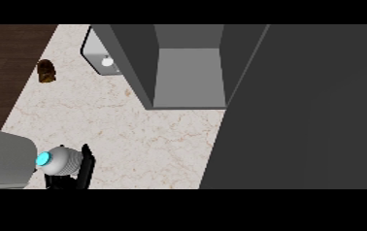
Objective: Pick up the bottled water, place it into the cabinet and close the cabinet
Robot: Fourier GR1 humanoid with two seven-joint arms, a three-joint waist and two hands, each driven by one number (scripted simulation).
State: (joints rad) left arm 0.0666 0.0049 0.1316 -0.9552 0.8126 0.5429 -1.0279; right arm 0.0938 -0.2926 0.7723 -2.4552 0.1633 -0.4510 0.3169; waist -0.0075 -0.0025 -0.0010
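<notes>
1 hand shows: our left hand point(84, 164) low at the view's left, fingers round the bottled water; our right hand is out of sight. The cabinet point(188, 74) stands open, its door point(301, 108) swung out at right. What we take for the bottled water point(105, 60), pale with a cyan cap, is in our left hand. We judge the pickup under way; next we must lift it.
</notes>
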